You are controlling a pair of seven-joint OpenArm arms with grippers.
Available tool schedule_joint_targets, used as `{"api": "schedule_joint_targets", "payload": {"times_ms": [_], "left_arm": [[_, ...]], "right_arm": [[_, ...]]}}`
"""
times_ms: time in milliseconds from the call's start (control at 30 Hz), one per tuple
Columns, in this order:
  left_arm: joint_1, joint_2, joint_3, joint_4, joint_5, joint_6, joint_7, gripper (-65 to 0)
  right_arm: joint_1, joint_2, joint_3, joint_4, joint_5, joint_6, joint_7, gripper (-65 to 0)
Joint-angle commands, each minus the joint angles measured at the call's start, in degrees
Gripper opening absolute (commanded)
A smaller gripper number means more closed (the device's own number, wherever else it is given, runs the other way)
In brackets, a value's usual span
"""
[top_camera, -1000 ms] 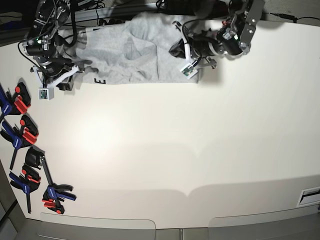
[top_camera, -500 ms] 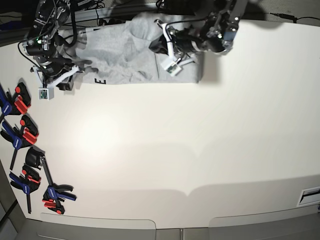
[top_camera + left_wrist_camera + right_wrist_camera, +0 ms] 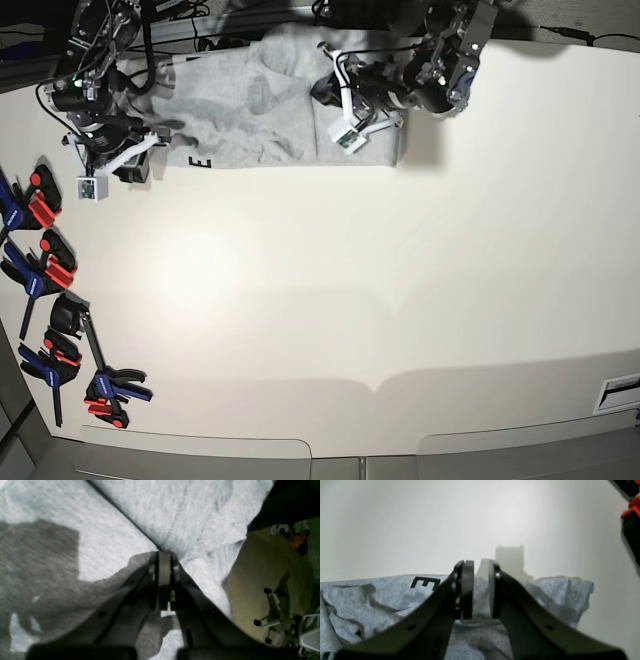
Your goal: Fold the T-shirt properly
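The T-shirt (image 3: pixel 250 110) lies crumpled at the top of the base view, its far edge hidden under both arms; only a black letter "E" (image 3: pixel 425 583) shows. The left gripper (image 3: pixel 163 555) is pinched together on grey cloth. The right gripper (image 3: pixel 480 590) stands slightly apart over the hem; a grip I cannot tell.

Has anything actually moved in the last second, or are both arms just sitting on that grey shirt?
The left gripper, shut on a pinch of the T-shirt, swung from the shirt's right edge toward its middle, then eased slightly back, dragging cloth along. The right gripper stayed put at the shirt's other end, jaws slightly apart. The clamps and table are unchanged.
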Motion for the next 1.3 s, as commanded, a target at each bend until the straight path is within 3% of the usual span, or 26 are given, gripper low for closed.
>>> {"api": "schedule_joint_targets", "payload": {"times_ms": [0, 200, 367, 567, 767, 1067, 1267], "left_arm": [[-0.4, 0.4, 0.1, 0.9, -1.0, -0.4, -0.8, -65.0], [-0.5, 0.5, 0.4, 0.9, -1.2, -0.4, -0.4, -65.0], [-1.6, 0.6, 4.7, 0.8, 0.0, -0.4, -6.9, -65.0], [-6.1, 4.5, 6.6, -2.3, 3.0, -0.4, -8.2, -65.0], [-13.0, 7.9, 6.6, -15.4, 3.6, -0.4, -12.0, -65.0], [-21.7, 7.9, 6.5, -18.8, -1.6, -0.4, -13.2, -65.0], [-25.5, 7.9, 6.4, -18.7, -1.6, -0.4, -13.4, -65.0]], "right_arm": [[0.5, 0.8, 0.3, 0.9, 0.6, -0.2, 1.3, -55.9], [0.5, 0.8, 0.3, 0.9, 0.6, -0.2, 1.3, -55.9], [0.5, 0.8, 0.3, 0.9, 0.6, -0.2, 1.4, -55.9], [0.5, 0.8, 0.3, 0.9, 0.5, -0.2, 1.3, -55.9], [0.5, 0.8, 0.3, 0.9, 0.5, -0.2, 1.3, -55.9], [0.5, 0.8, 0.3, 0.9, 0.6, -0.2, 1.6, -55.9], [0.5, 0.8, 0.3, 0.9, 0.6, -0.2, 1.6, -55.9]]}}
